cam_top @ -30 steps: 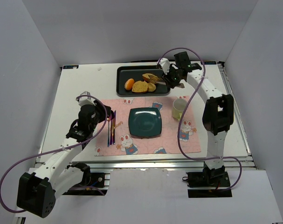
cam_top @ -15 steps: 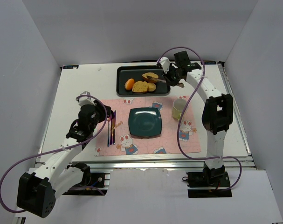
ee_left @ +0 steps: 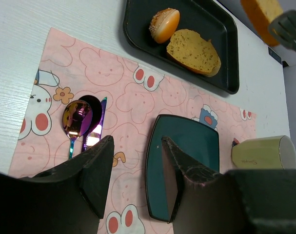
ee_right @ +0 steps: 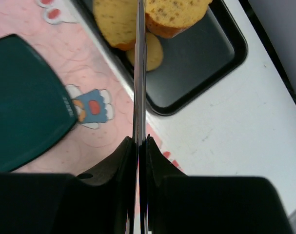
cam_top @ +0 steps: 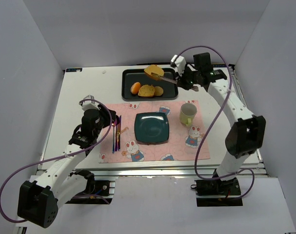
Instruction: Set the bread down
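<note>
My right gripper [cam_top: 183, 82] is shut on a pair of metal tongs [cam_top: 169, 80]. One golden-brown bread slice [cam_top: 154, 72] is pinched between the tongs' tips, lifted above the black tray [cam_top: 124, 85]. In the right wrist view the closed tongs run from my gripper [ee_right: 142, 141] to that slice [ee_right: 174, 12]. The second bread slice [cam_top: 147, 90] lies flat in the tray and shows in the left wrist view [ee_left: 193, 45]. My left gripper [cam_top: 113, 122] is open and empty over the pink placemat [ee_left: 136, 141].
An orange bun [cam_top: 135, 87] and a small pale roll [cam_top: 159, 90] lie in the tray beside the second slice. A teal square plate [cam_top: 151, 127] sits mid-placemat, a pale green mug [cam_top: 187, 113] to its right, a spoon and knife [cam_top: 117, 134] to its left.
My right gripper has raised the tongs, lifting the bread slice up off the tray, and the arm has swung back to the right. The left arm has not moved.
</note>
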`<state>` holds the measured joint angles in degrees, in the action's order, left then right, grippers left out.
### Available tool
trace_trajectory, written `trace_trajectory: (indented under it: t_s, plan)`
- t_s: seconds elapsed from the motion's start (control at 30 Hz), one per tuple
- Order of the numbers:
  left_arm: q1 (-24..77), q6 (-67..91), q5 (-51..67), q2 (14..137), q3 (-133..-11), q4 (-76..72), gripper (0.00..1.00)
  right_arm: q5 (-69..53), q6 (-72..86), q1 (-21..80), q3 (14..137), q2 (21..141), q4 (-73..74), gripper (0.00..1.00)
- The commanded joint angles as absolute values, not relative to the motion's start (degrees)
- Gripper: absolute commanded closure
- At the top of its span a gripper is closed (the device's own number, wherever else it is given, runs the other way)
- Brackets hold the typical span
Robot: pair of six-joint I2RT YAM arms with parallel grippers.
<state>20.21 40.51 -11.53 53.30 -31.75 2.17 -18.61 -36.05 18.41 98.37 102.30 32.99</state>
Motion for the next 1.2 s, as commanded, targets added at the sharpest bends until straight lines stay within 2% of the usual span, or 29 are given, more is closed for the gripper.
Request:
trace_trajectory:
  t_s: [0.0, 0.2, 0.37, 0.47, 0.63, 0.7, 0.8, 0.93, 1.17]
  plan:
    - [20.21, 40.08, -11.95, 51.77, -34.01, 2.2, 0.46, -27.39, -36.91, 18.19, 89.69, 93.72, 34.97, 0.96]
    - [20.21, 40.43, -11.69, 51.68, -33.14, 1.32, 0.46, -34.8, -42.8, 19.25, 70.95, 80.7, 37.27, 0.95]
    - [20.21, 40.43, -10.9, 52.91, -33.31, 0.7, 0.46, -33.58, -44.56, 20.21, 60.14, 73.57, 37.44, 0.9]
    - [20.21, 40.43, -10.72, 53.26, -33.31, 0.44, 0.46, -32.87, -45.17, 20.39, 58.28, 72.86, 37.44, 0.84]
    - [20.21, 40.69, -10.99, 52.74, -33.22, 0.44, 0.46, -33.75, -47.02, 20.74, 58.36, 73.13, 39.2, 0.63]
    - [20.21, 40.78, -11.25, 52.04, -32.87, 0.7, 0.46, -34.8, -47.46, 20.74, 59.23, 72.86, 39.81, 0.58]
    - [20.21, 40.87, -11.43, 51.42, -32.52, 0.97, 0.46, -36.64, -47.81, 20.74, 61.69, 72.69, 41.22, 0.55]
    - [20.21, 40.96, -11.6, 51.06, -32.43, 1.05, 0.46, -37.36, -43.26, 20.65, 64.68, 73.21, 38.69, 0.55]
    - [20.21, 40.96, -11.51, 51.15, -32.87, 1.14, 0.46, -29.8, -17.61, 19.78, 74.33, 82.69, 24.45, 0.7]
